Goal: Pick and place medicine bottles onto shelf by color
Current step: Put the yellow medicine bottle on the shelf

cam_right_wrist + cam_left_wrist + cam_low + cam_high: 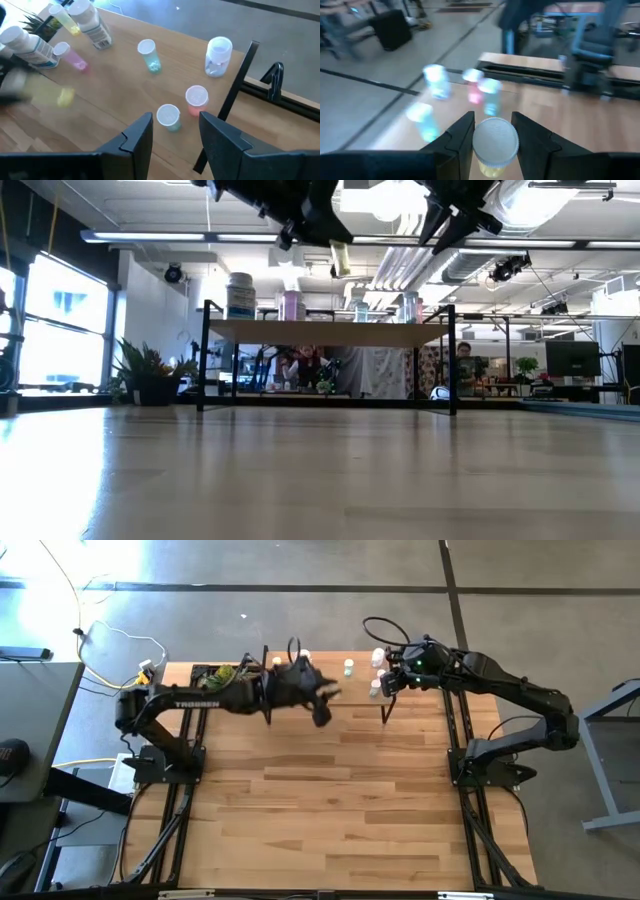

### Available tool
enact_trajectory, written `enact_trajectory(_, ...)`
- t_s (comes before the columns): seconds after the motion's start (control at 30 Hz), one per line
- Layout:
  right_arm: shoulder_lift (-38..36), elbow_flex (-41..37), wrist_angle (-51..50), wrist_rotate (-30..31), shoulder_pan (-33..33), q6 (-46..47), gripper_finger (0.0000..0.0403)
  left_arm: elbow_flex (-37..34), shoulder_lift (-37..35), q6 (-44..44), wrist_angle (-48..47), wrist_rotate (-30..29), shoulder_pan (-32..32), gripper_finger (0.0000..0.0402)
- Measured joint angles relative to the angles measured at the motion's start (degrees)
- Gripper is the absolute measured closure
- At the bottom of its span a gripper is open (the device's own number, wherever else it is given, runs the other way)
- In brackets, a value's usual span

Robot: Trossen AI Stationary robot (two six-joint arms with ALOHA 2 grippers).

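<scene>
The shelf (330, 332) stands at the table's far edge on dark legs, with several medicine bottles on it: two large white ones (90, 22), a yellow (65, 17), a pink (70, 55), two greenish (148, 55), an orange-red (196, 99) and a clear-white one (218, 55). My left gripper (492, 117) hangs above the shelf's middle (355, 680), shut on a pale yellow bottle (340, 258) with a white cap. My right gripper (175, 132) is open, high over the shelf's right end, with nothing between its fingers. My left gripper pinches the pale yellow bottle between its two fingers (462, 135), on the sides just under the white cap (495, 140). The fingers reach out toward the right, slanting a little down. The bottle's body (340, 260) hangs below them, clear of the shelf.
A green plant (222, 673) sits at the shelf's left end. The near table (340, 800) in front of the shelf is bare wood. Cables lie on the floor (110, 640) at far left. A person (465, 360) shows in the room beyond.
</scene>
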Motion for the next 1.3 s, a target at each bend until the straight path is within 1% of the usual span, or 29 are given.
enact_trajectory(0.17, 0.01, -1.39, -0.09, 0.02, 0.00, 1.51, 0.0251, 1.44, 0.04, 2.97, -0.17, 1.35, 4.87, 0.0291)
enact_trajectory(0.37, 0.04, -3.11, -1.08, -0.02, 0.00, 2.80, 0.0251, 1.46, 0.73, 1.55, -3.04, 1.91, 7.99, 0.0291)
enact_trajectory(0.47, 0.02, -3.13, -1.33, -0.01, 0.00, 3.89, 0.0251, 1.41, 1.89, 1.53, -6.00, 2.77, 8.06, 0.0291)
enact_trajectory(0.7, 0.02, -3.13, -1.35, 0.03, -0.42, 4.48, 0.0251, 1.42, 4.92, 1.50, -5.02, 3.57, 7.23, 0.0291)
enact_trajectory(0.9, 0.02, -3.13, -1.42, 1.64, -0.39, 4.39, 0.0251, 1.42, 6.98, 1.48, -3.81, 4.93, 7.23, 0.0291)
enact_trajectory(1.3, 0.02, -3.13, -1.50, 1.55, -0.39, 4.44, 0.0251, 1.41, 7.78, 1.49, -3.92, 4.20, 7.15, 0.0289)
